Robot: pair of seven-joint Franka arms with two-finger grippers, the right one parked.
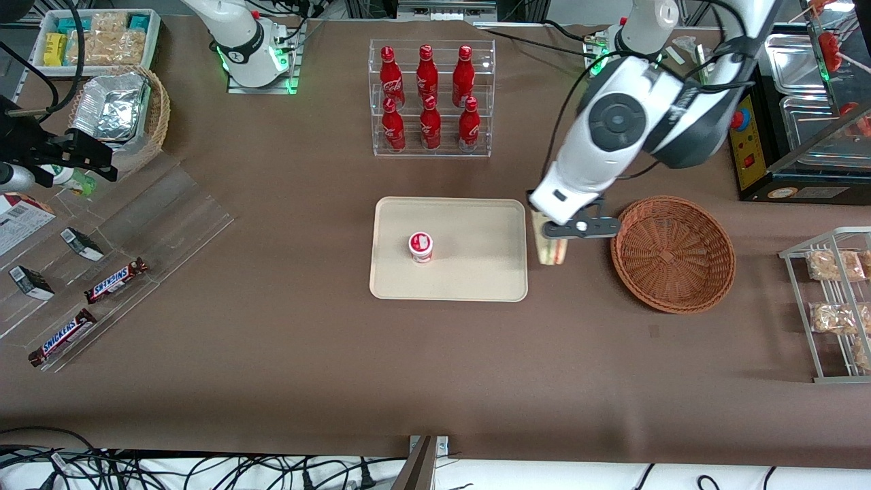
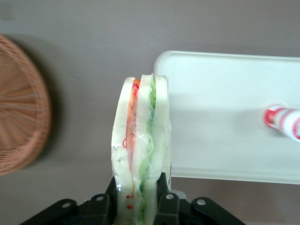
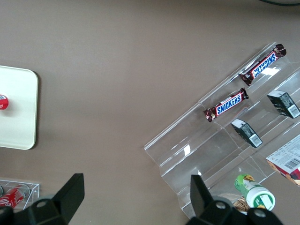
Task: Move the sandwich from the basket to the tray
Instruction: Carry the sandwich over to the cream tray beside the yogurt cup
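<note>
My left gripper (image 1: 552, 233) is shut on the wrapped sandwich (image 2: 140, 145), a wedge of white bread with red and green layers. It hangs above the table in the gap between the reddish-brown wicker basket (image 1: 672, 253) and the cream tray (image 1: 476, 272), close to the tray's edge nearest the basket. In the front view the sandwich (image 1: 552, 250) pokes out below the gripper. The black fingers (image 2: 165, 201) press on both bread faces. The basket (image 2: 21, 117) holds nothing that I can see. The tray (image 2: 220, 117) carries a small cup.
A small red-and-white cup (image 1: 420, 246) stands on the tray. A clear rack of red bottles (image 1: 431, 99) stands farther from the camera than the tray. A metal rack of bagged snacks (image 1: 833, 299) sits at the working arm's end; a clear shelf with Snickers bars (image 1: 116, 280) at the parked arm's.
</note>
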